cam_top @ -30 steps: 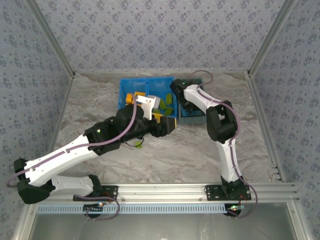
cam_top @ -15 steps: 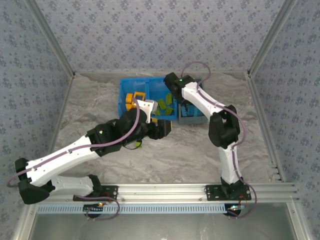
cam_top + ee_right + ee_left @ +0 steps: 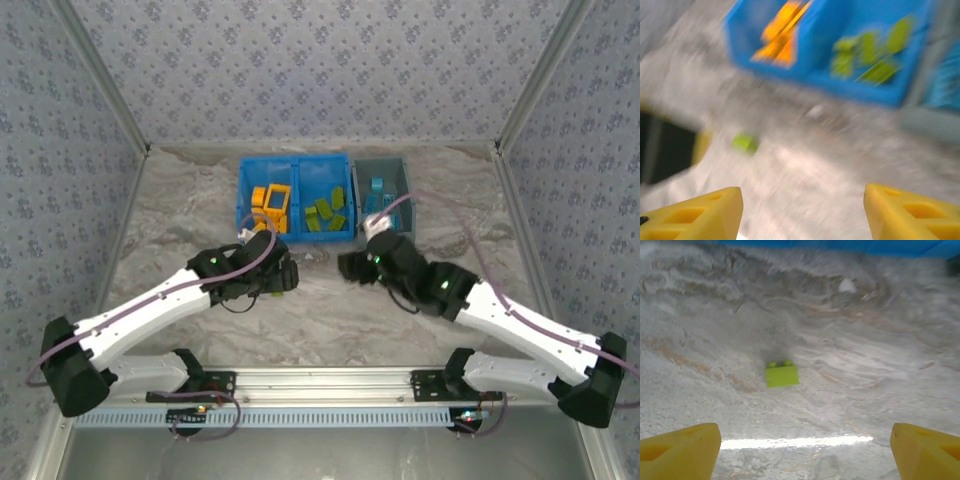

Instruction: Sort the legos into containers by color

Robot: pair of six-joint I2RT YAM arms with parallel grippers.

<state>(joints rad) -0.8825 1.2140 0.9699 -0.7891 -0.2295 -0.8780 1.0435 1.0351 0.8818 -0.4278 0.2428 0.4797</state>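
My left gripper [image 3: 801, 452], jaws wide and empty, hovers above the lime brick [image 3: 781, 374]; I should shift left, descend, then close squarely.

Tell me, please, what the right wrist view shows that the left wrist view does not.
Right wrist, not left: orange legos and green legos in separate compartments of the blue bin, plus the grey bin. Left wrist, not right: the loose green lego sharp enough to show two studs. Both: that lego on the table, and the blue bin.
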